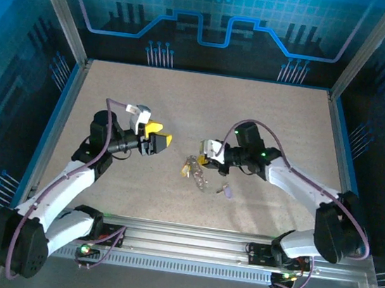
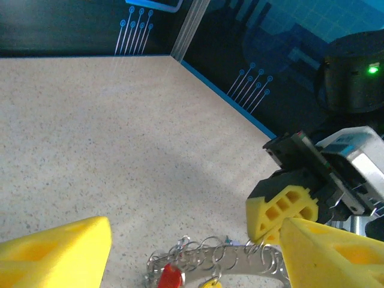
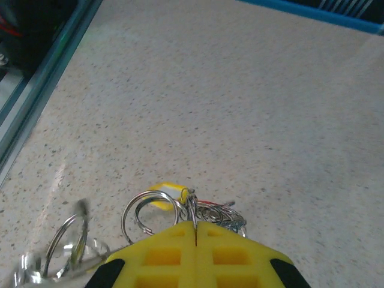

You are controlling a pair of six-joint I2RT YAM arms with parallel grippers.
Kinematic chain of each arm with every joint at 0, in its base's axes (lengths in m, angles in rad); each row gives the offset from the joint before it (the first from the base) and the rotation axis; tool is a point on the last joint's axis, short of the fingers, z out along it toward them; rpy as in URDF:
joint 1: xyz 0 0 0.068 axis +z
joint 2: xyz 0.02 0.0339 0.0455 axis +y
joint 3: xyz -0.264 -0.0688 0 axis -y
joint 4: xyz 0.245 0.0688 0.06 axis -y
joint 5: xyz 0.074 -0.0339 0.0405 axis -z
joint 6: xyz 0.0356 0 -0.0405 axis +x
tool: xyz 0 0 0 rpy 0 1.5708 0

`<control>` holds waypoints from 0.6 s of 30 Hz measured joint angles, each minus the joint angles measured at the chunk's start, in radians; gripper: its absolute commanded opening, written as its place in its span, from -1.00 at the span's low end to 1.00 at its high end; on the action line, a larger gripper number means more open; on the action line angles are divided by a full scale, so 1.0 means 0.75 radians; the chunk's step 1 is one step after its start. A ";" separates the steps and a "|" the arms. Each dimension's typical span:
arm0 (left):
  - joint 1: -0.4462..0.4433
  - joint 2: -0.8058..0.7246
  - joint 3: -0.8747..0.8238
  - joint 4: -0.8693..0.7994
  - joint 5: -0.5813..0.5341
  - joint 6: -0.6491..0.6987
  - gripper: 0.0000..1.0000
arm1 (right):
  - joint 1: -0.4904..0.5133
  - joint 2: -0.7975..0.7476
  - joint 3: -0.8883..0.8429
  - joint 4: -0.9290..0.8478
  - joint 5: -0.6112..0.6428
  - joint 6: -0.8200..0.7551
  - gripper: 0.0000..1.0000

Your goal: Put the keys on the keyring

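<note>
**Keyring (image 3: 153,210) bunch, between the two arms, held up by the right gripper (image 3: 195,227).**
Right jaws are closed flat on what looks like one wire loop, probably to steady the bunch for threading; which loop is unclear. The left gripper (image 2: 195,237) is spread wide and holds nothing, facing the bunch from the other side. The red key (image 2: 171,277) sits in the tangle, and the lilac key (image 1: 227,190) lies loose just beside it.

white arms (image 1: 66,184), purple cables (image 1: 278,137) — yellow claws (image 1: 161,138)
</note>
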 measured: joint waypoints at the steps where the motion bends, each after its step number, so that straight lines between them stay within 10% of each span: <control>1: -0.002 -0.005 0.003 0.003 0.000 0.007 0.55 | -0.008 -0.041 -0.031 0.034 0.004 0.027 -1.00; 18: -0.349 0.123 0.022 0.006 -0.023 0.248 0.57 | -0.195 -0.757 -0.491 0.387 0.343 0.320 -1.00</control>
